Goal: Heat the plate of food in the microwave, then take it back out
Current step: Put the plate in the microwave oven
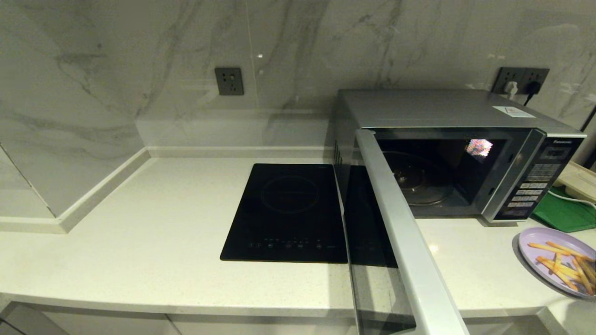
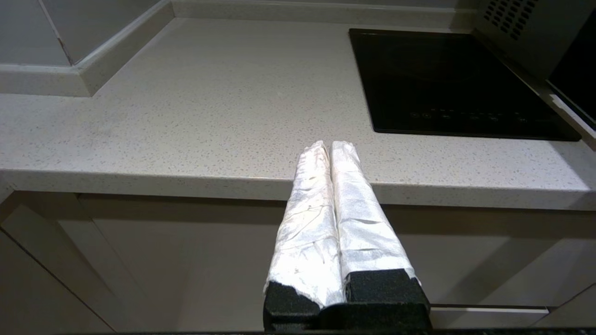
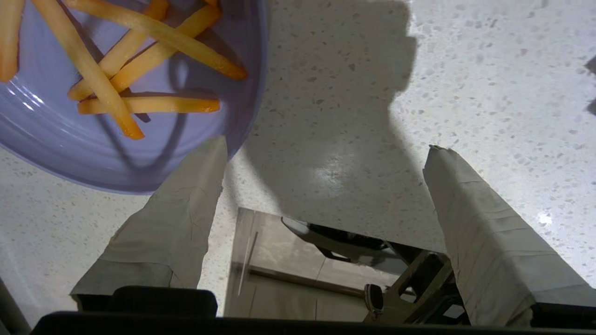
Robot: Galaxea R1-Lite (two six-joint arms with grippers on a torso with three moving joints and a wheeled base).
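Two grippers: left gripper [image 2: 329, 148] pressed together off the counter's edge; right gripper [image 3: 326, 153] spread beside plate of food [image 3: 116, 153]; microwave [image 1: 447, 139] door open.

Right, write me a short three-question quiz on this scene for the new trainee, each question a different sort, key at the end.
1. True or false: the door of the microwave stands open.
2. Where is the plate of food?
A. inside the oven
B. on the counter, right of the oven
C. on the cooktop
3. Fill in: the left gripper has its fingers ____, near the counter's front edge; the right gripper is ____, beside the plate's rim.

Key:
1. True; the cavity holds only its turntable.
2. B
3. shut; open
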